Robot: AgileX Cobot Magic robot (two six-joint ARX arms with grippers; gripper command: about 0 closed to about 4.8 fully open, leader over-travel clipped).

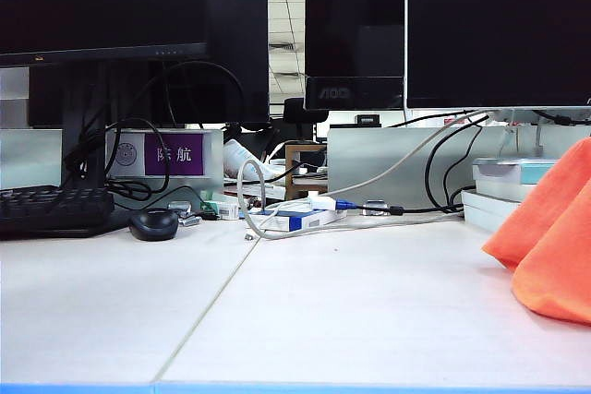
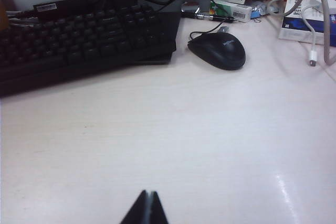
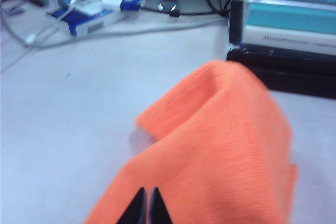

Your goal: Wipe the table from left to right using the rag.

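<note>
rag point(image 1: 552, 235): bunched in a raised fold at the right end of the table point(image 1: 305, 311), beside stacked boxes point(image 3: 286, 24) | right gripper point(image 3: 146, 203): jaws pressed nearly together over the rag, empty | left gripper point(image 2: 147, 208): jaws fully together, empty, above bare table near the mouse point(image 2: 217, 50) and keyboard point(image 2: 79, 38)

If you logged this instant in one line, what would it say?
left gripper: shut, empty, over bare table near mouse | right gripper: shut, empty, over rag | rag at right end
</note>
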